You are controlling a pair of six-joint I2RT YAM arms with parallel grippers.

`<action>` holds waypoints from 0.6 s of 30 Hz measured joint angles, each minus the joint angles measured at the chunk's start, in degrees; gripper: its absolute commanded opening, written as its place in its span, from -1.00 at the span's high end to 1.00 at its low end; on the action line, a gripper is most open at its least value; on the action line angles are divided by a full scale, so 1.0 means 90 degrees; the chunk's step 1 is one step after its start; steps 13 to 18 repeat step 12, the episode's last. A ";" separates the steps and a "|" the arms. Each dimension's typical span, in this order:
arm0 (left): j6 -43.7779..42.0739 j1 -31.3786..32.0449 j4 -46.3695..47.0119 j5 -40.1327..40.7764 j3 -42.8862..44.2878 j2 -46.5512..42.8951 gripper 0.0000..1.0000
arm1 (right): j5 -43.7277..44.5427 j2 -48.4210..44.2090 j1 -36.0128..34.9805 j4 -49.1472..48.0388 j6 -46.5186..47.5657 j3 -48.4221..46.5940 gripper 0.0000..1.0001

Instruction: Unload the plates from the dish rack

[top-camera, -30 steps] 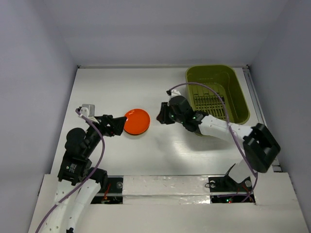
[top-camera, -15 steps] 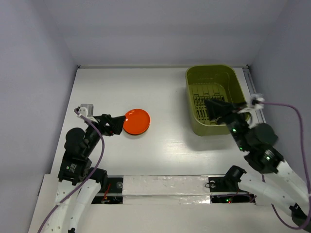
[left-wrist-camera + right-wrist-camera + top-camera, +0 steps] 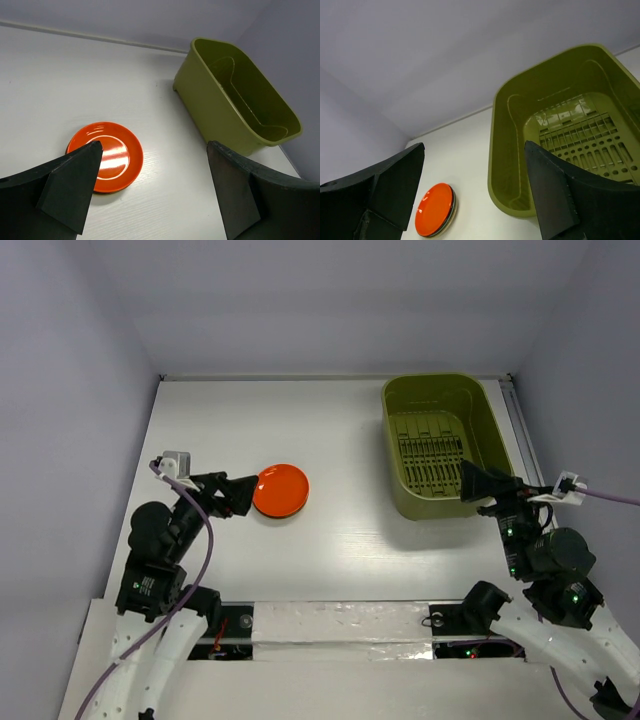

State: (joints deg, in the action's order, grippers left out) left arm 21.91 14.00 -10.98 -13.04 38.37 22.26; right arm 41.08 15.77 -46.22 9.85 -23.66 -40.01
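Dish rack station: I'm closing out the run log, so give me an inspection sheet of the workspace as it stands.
Surface: white table, no spills seen.
Job's things: dish rack upright at the right rear, no plates seen inside; plates stacked left of centre, orange-red one on top, count beneath cannot be told.
Clutter: nothing seen.
Grippers: left gripper open beside the stack, holding nothing; right gripper open by the rack's near wall, holding nothing.
Cables: left cable and right cable, both purple, loop along their arms, apart from the plates.
Surroundings: plain pale walls on three sides.
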 measured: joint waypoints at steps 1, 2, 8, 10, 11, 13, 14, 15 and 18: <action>0.0000 0.0000 0.0002 0.0000 0.0053 0.0027 -0.66 | 0.0041 -0.0027 0.0000 0.0070 -0.0024 0.0000 -0.72; 0.0000 0.0000 0.0000 0.0000 0.0109 0.0061 -0.66 | 0.0068 -0.0053 0.0000 0.0138 -0.0056 0.0000 -0.72; 0.0002 0.0000 -0.0002 0.0005 0.0352 0.0117 -0.64 | 0.0185 -0.0279 0.0000 0.0406 -0.0211 0.0012 -0.72; 0.0002 0.0000 0.0005 0.0007 0.0430 0.0117 -0.64 | 0.0204 -0.0311 0.0000 0.0440 -0.0238 0.0012 -0.72; 0.0002 0.0000 0.0007 0.0007 0.0454 0.0117 -0.65 | 0.0209 -0.0311 0.0000 0.0447 -0.0243 0.0012 -0.72; 0.0005 0.0000 0.0017 0.0007 0.0457 0.0117 -0.65 | 0.0211 -0.0308 0.0000 0.0461 -0.0253 0.0012 -0.72; 0.0005 0.0000 0.0017 0.0007 0.0457 0.0117 -0.65 | 0.0211 -0.0308 0.0000 0.0461 -0.0253 0.0012 -0.72; 0.0005 0.0000 0.0017 0.0007 0.0457 0.0117 -0.65 | 0.0211 -0.0308 0.0000 0.0461 -0.0253 0.0012 -0.72; 0.0005 0.0000 0.0017 0.0007 0.0457 0.0117 -0.65 | 0.0211 -0.0308 0.0000 0.0461 -0.0253 0.0012 -0.72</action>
